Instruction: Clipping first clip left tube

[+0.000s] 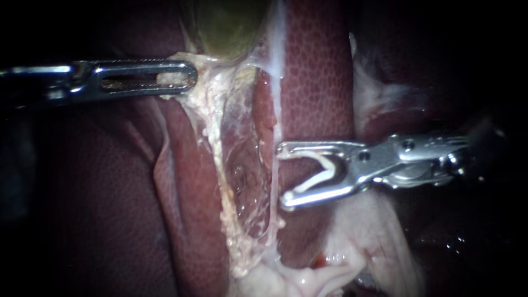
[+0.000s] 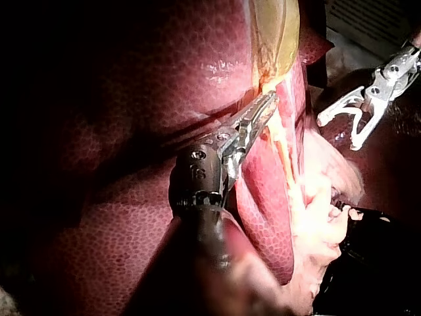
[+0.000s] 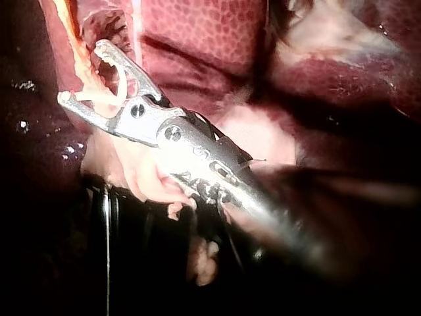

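Step in hand: approach with a loaded clip, nothing yet placed on the left tube.

- Left instrument (image 1: 184,77): enters level from the left. Its slotted jaws are closed on pale tissue (image 1: 206,104) just under the gallbladder (image 1: 225,27), and that tissue is drawn taut.
- Left tube (image 1: 217,165): taken to be the thick whitish strand that runs down from the gripped tissue. It is bare of clips and lies against the liver (image 1: 313,71).
- Membrane (image 1: 245,170): a thin glossy sheet is seen between this strand and the next.
- Right strand (image 1: 273,187): a fine pale cord lies just beside the tips of the right instrument.
- Right instrument (image 1: 284,175): enters from the right. Its jaws are spread wide and a white clip (image 1: 316,179) is held between them; no tissue is enclosed.

Relation: the left tube lies ahead of the jaw tips and apart from them, with the membrane and the right strand between.

Next move, as judged: the jaws are to be carried past the right strand. The left tube alone is to be taken between the clip's legs, and both tips should be seen beyond it before closing.
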